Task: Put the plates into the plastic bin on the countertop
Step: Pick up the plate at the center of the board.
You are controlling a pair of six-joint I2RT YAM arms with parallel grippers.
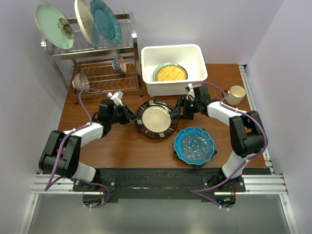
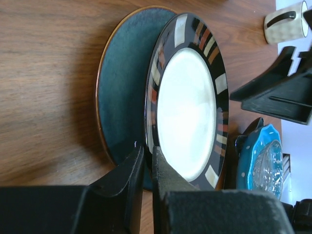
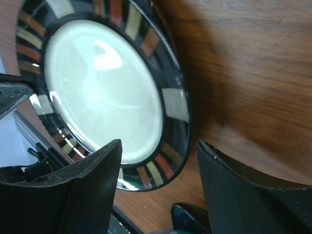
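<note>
The left gripper [image 2: 147, 152] pinches the near rim of the dark-rimmed cream plate [image 2: 187, 97]. The right gripper [image 3: 159, 145] gapes wide, with the plate's rim between its fingers, seemingly untouched.

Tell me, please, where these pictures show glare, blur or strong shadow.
Right wrist: white glare on the dark-rimmed plate, its shadow dark on the countertop, the near fingers soft-edged and black. Left wrist: the plate's cream centre is washed out. Top external: even light, sharp, only soft shadows.
</note>
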